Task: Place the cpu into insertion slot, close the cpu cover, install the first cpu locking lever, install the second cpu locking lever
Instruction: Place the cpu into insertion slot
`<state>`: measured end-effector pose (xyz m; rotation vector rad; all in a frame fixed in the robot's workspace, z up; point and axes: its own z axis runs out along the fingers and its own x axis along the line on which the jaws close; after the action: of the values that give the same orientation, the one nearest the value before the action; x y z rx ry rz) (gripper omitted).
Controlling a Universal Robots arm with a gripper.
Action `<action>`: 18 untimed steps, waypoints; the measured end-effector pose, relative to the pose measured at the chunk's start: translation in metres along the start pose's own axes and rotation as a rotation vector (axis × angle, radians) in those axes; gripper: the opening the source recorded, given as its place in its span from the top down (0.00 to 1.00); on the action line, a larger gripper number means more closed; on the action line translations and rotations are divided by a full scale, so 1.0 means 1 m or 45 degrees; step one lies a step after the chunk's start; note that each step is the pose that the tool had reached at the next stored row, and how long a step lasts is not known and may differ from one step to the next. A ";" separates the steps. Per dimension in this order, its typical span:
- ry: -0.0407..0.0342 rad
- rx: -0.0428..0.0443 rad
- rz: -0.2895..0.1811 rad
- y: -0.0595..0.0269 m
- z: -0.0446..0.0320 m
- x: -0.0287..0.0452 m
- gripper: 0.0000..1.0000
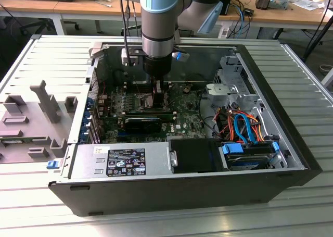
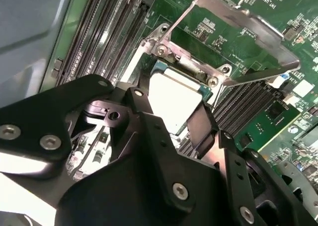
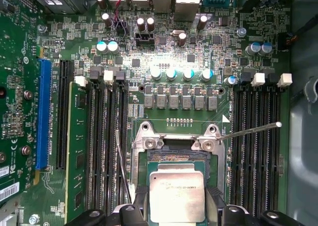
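Observation:
The cpu, a flat silver-grey square, sits between my gripper's two black fingers, which close on its opposite edges. It is at the insertion slot, level with or just above the socket's dark centre; I cannot tell whether it is seated. The second wrist view has the cpu beside one finger, with the cpu cover raised open on its hinge behind the socket. Two thin wire locking levers stand free on either side. In the exterior view the gripper is low inside the case.
The open computer case lies on a slatted table. Long black memory slots flank the socket, and a blue expansion slot lies further out. A black expansion card, power supply and drive cables fill the case's near side.

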<state>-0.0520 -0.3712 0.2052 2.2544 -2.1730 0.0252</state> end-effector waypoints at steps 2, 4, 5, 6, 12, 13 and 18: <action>0.0004 0.000 0.000 0.0032 -0.0002 0.0000 0.46; 0.0002 0.001 0.000 0.0052 0.0003 -0.0001 0.46; 0.0002 0.000 0.000 0.0052 0.0008 -0.0001 0.46; 0.0003 0.000 0.000 0.0052 0.0012 -0.0001 0.46; 0.0029 0.000 0.000 0.0052 0.0038 -0.0002 0.46; 0.0028 0.000 0.000 0.0050 0.0040 -0.0002 0.46; 0.0026 0.000 0.000 0.0047 0.0045 -0.0002 0.46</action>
<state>-0.0567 -0.3713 0.2007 2.2533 -2.1725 0.0278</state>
